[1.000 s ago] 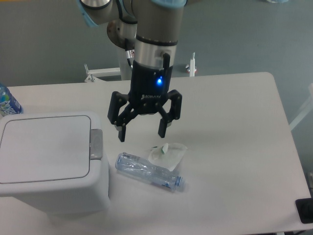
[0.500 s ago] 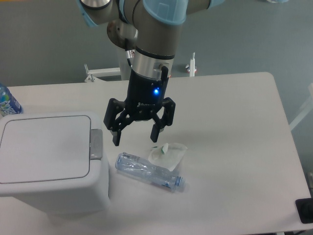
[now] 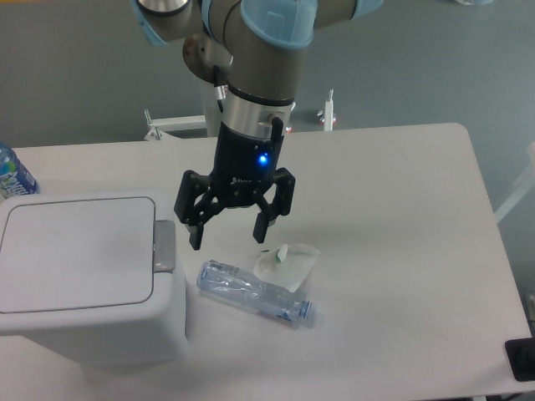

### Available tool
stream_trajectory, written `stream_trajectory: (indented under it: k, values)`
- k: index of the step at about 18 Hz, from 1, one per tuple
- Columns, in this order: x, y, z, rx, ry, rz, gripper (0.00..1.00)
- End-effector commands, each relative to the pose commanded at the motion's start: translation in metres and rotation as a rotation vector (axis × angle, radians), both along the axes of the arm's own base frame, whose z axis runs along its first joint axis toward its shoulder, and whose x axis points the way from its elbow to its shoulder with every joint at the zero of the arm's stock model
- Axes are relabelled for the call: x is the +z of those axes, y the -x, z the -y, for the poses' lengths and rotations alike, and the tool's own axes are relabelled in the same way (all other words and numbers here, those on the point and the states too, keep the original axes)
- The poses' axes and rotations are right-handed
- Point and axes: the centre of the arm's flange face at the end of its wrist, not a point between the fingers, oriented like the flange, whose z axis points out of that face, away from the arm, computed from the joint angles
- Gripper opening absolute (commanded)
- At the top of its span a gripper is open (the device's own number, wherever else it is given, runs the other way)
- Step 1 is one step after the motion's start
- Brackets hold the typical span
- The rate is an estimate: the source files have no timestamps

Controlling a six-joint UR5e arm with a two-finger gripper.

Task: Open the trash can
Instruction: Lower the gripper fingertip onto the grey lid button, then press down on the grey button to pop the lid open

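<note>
White trash can (image 3: 84, 276) lid shut, pincer (image 3: 227, 235) fingers apart just beside its grey tab (image 3: 165, 246), touching nothing

The boxy white plastic trash can (image 3: 84, 284) has a grey push-button tab (image 3: 165, 246). The black two-finger gripper (image 3: 228, 235) (one blue light glowing) hangs over the pale grey worktop (image 3: 401, 251) and a crushed clear plastic bottle (image 3: 255, 294).

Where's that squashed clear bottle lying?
The bottle lies on the white table, just right of the trash can and below the open pincer.
</note>
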Motion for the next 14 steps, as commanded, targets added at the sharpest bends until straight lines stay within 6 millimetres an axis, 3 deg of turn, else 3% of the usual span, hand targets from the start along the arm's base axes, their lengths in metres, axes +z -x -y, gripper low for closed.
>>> stream_trajectory:
  k: [5,14]
  values:
    - [-0.006,-0.009,-0.005,-0.019,0.006,0.005,1.0]
    - [-0.015,-0.009,-0.008,-0.024,0.017,0.011,1.0]
